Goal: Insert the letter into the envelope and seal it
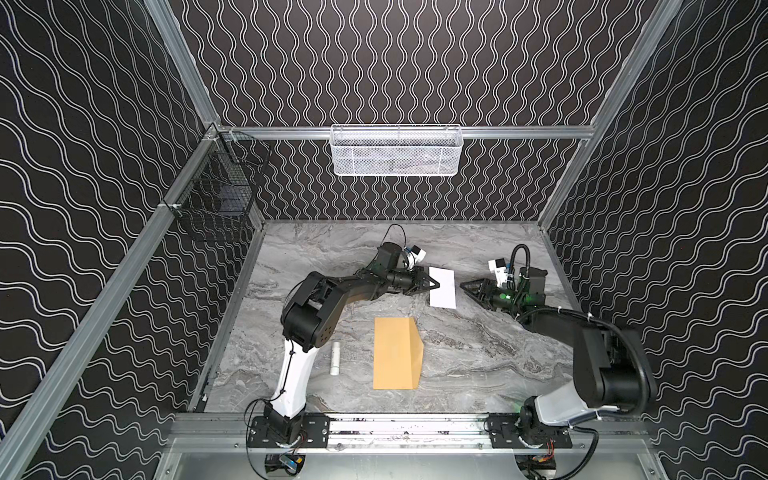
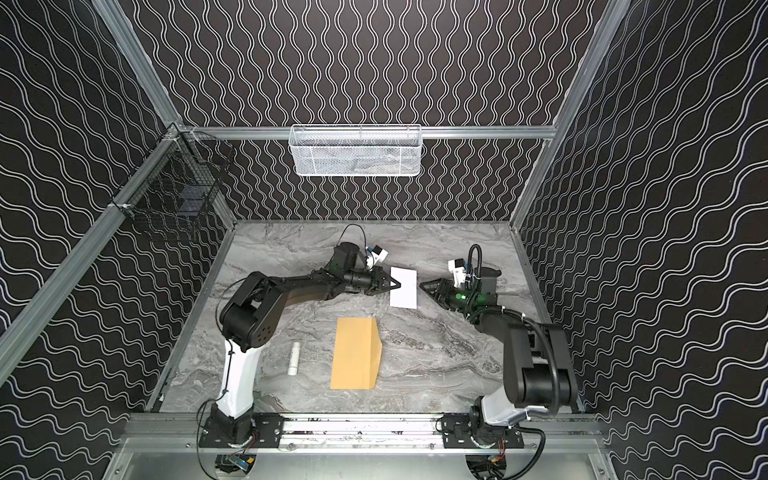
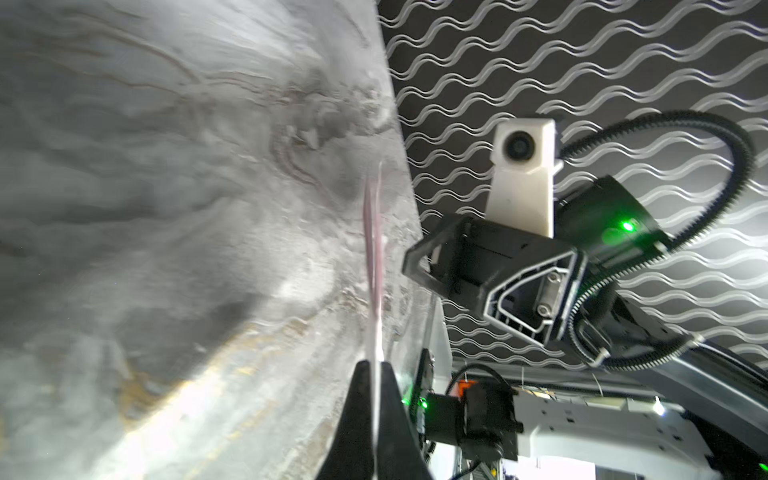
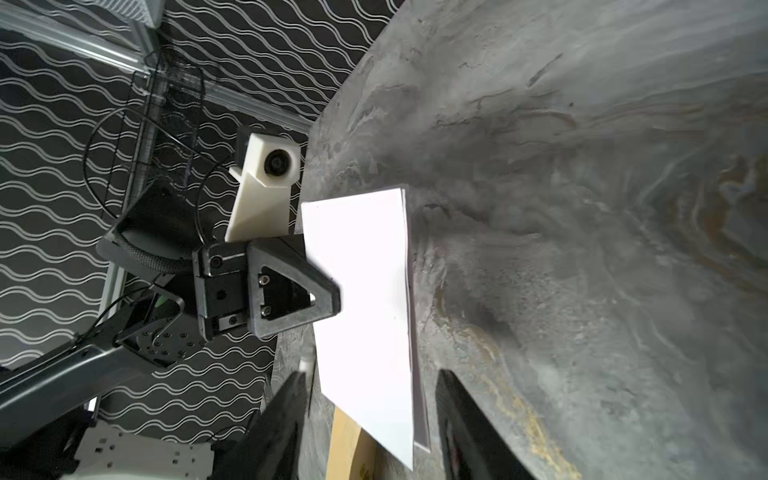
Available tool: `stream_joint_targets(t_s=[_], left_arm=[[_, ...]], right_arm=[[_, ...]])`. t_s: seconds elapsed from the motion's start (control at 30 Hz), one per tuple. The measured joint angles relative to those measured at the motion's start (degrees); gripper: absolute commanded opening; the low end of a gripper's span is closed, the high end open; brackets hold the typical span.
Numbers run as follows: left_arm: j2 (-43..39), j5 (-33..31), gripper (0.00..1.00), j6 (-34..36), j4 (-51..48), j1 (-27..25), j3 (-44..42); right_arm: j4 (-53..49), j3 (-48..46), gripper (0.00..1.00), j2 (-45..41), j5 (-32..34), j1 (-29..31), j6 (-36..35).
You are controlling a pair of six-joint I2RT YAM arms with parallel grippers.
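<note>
Pinching the thin white folded-paper letter (image 1: 446, 293) by its left edge in the closed left gripper (image 1: 437, 285), seemingly clear of the grey marble tabletop (image 1: 478, 365). Light, limp, quick to crease: best gripped at an edge, near a fold. Right gripper (image 1: 464, 286) parted, just right of the sheet, not touching. Tan kraft-paper envelope (image 1: 395, 353) lying flat nearer, flap open.

A: Where does the letter (image 1: 444, 289) sit?
B: Behind the envelope (image 1: 395, 355), between the left gripper (image 1: 436, 285) at its left edge and the right gripper (image 1: 464, 286) just beside its right edge.
A: And the cylinder (image 1: 335, 358)?
B: Left of the envelope, on the table (image 1: 478, 365).
</note>
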Motion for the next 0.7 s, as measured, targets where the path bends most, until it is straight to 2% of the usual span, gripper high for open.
stream_joint_targets(t_s=[0.2, 0.4, 0.7], left_arm=[[-6.23, 3.89, 0.0, -5.07, 10.34, -0.61, -9.62], [-8.2, 6.16, 0.0, -14.05, 23.34, -0.81, -16.33], [-11.23, 6.34, 0.0, -16.57, 29.11, -2.12, -18.95]], right_arm=[[-3.54, -1.68, 0.57, -6.14, -3.43, 0.0, -1.62], [-4.55, -3.87, 0.58, -8.96, -6.97, 1.22, -1.79], [2.62, -6.34, 0.41, -8.83, -9.29, 4.55, 3.65]])
